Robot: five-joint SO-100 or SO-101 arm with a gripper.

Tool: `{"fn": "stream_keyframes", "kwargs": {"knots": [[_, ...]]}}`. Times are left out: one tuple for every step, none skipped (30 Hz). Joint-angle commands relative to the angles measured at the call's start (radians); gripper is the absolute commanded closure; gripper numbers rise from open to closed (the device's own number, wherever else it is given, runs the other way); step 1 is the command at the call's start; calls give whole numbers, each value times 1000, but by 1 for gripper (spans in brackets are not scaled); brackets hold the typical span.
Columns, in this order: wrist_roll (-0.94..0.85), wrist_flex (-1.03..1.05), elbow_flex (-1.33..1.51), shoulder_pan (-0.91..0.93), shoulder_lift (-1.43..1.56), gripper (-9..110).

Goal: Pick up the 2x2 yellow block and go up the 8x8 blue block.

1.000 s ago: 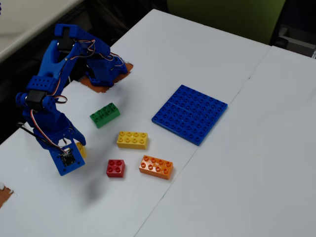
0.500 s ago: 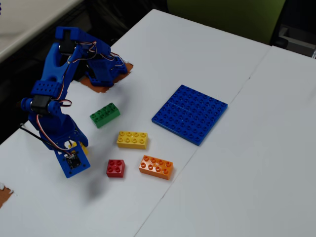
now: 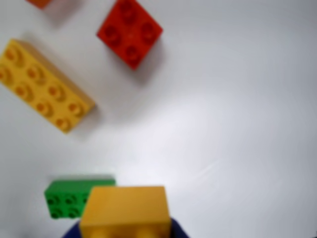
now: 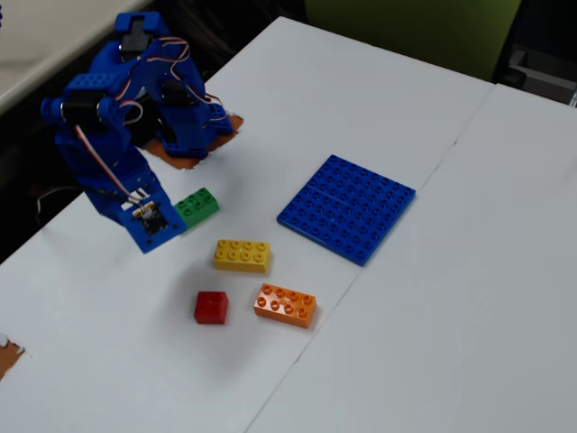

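The 2x2 yellow block (image 3: 124,210) fills the bottom of the wrist view, and the blue jaws of my gripper (image 3: 124,234) show on either side of it. The gripper is shut on the block, which hangs above the white table. In the fixed view the gripper (image 4: 153,225) hovers at the left, just left of a green brick, and the arm hides the yellow block. The 8x8 blue block (image 4: 347,207) lies flat on the table, well to the right of the gripper. It is out of the wrist view.
A green brick (image 4: 196,207) (image 3: 69,198) lies right beside the gripper. A long yellow brick (image 4: 242,255) (image 3: 44,84), a red brick (image 4: 211,308) (image 3: 130,32) and an orange brick (image 4: 285,305) lie between it and the table's front. A seam crosses the table right of the baseplate.
The arm has risen from the table at the lower left and swung up and back toward the green brick, carrying the yellow block. The bricks on the table have not moved.
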Motion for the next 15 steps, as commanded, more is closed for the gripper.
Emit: {"fn": "stream_keyframes", "kwargs": {"knots": [[112, 23, -44, -137, 209, 101], [156, 23, -44, -184, 249, 101], [190, 21, -51, -236, 287, 101], [209, 15, -51, -288, 327, 101], [275, -11, -54, -350, 362, 101], [299, -11, -66, -402, 388, 101], [305, -17, -67, -454, 417, 101], [422, -57, -69, -518, 443, 101], [534, -83, -83, -575, 466, 101], [603, -84, -118, -620, 474, 101], [680, -80, -175, -657, 474, 101], [733, -63, -241, -689, 462, 101], [738, -12, -331, -712, 433, 101], [744, 23, -423, -733, 397, 101], [805, 18, -488, -764, 373, 101]]}}
